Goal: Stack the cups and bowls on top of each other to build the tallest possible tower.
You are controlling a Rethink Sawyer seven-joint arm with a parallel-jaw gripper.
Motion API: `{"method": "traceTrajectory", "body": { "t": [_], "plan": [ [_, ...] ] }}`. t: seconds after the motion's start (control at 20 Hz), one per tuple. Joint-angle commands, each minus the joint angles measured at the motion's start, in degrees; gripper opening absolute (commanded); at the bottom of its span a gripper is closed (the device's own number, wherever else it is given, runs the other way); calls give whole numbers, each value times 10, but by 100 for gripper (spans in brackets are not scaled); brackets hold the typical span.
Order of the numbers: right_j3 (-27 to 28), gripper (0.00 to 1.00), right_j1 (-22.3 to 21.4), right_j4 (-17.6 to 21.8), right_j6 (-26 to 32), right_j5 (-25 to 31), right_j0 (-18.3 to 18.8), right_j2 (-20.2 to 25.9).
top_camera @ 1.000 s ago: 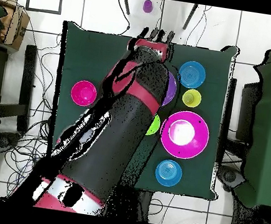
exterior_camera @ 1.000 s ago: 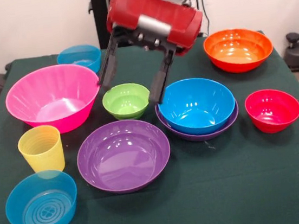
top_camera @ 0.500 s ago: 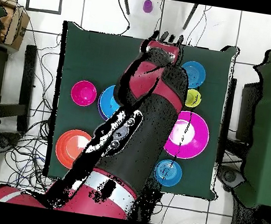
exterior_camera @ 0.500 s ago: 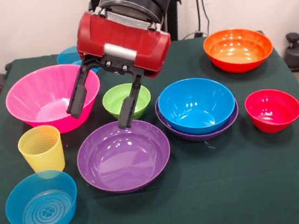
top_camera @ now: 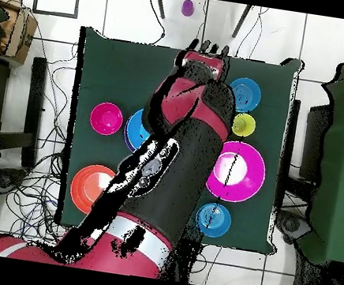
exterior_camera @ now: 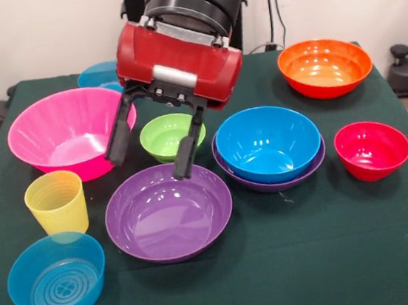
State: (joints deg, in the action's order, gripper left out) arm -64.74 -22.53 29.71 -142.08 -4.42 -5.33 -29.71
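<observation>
Claw (exterior_camera: 152,156) hangs with fingers spread wide and holds nothing, positioned high above the table's near edge, in front of the near purple bowl (exterior_camera: 169,212) and the green bowl (exterior_camera: 169,137). Blue bowl (exterior_camera: 268,144) sits nested in the second purple bowl (exterior_camera: 271,181) (only its rim visible). Pink bowl (exterior_camera: 67,132), ribbed yellow cup (exterior_camera: 56,202), orange bowl (exterior_camera: 324,67) and red bowl (exterior_camera: 372,149) stand separately on the table (exterior_camera: 335,248).

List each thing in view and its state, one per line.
gripper: open, holding nothing
pink bowl: upright, empty
green bowl: upright, empty
near purple bowl: upright, empty
blue bowl: nested in second purple bowl
orange bowl: upright, empty
red bowl: upright, empty
yellow cup: upright
</observation>
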Motion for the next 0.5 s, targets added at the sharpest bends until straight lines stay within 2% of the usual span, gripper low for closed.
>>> {"method": "traceTrajectory", "body": {
  "t": [0.05,0.15,0.2,0.3,0.35,0.5],
  "plan": [
    [-44,100,11,32,13,25,32,153],
    [-66,100,-16,55,52,57,81,238],
    [-86,100,-30,65,89,88,125,308],
    [-100,100,-36,78,116,103,158,361],
    [-102,100,-35,83,120,104,164,373],
    [-137,100,-33,108,168,132,254,512]
  ]
}}
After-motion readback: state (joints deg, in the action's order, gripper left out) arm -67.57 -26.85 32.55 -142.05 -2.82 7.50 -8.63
